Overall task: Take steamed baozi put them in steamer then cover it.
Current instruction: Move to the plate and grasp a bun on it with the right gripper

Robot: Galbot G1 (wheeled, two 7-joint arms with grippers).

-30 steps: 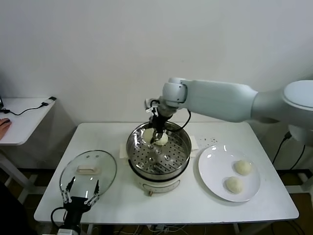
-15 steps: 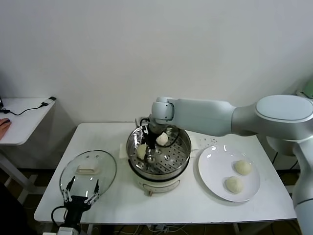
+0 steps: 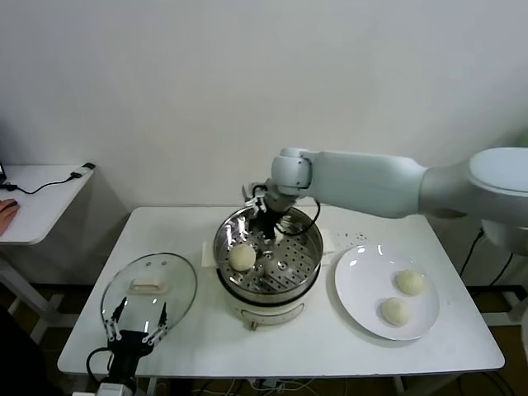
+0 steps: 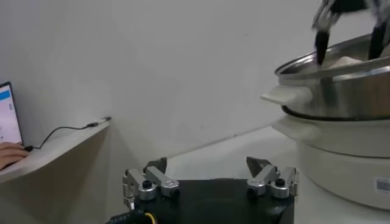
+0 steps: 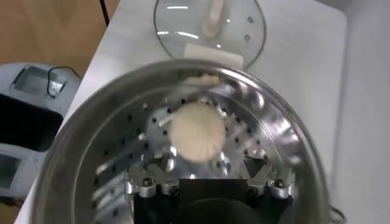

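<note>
The steamer [image 3: 268, 262] stands mid-table with its perforated tray showing. One baozi [image 3: 242, 257] lies on the tray's front left; it also shows in the right wrist view [image 5: 195, 131]. My right gripper [image 3: 266, 223] hangs open and empty over the back of the steamer [image 5: 91, 152], its fingers [image 5: 253, 165] behind that baozi and apart from it. Two baozi [image 3: 410, 282] [image 3: 394, 311] lie on the white plate [image 3: 363, 276]. The fourth baozi is partly hidden. The cover [image 3: 148, 289] lies flat at the front left, and also shows in the right wrist view [image 5: 210, 27]. My left gripper [image 3: 136, 334] is parked open in front of it.
A side desk [image 3: 37, 202] with a cable and a person's hand stands off to the left. The left wrist view shows the steamer's side [image 4: 341, 103] and my open left gripper [image 4: 210, 173] over the table edge. A wall stands close behind the table.
My right gripper has let go of the baozi it carried and drawn up and back over the steamer's rear. One baozi now rests at the tray's front left.
</note>
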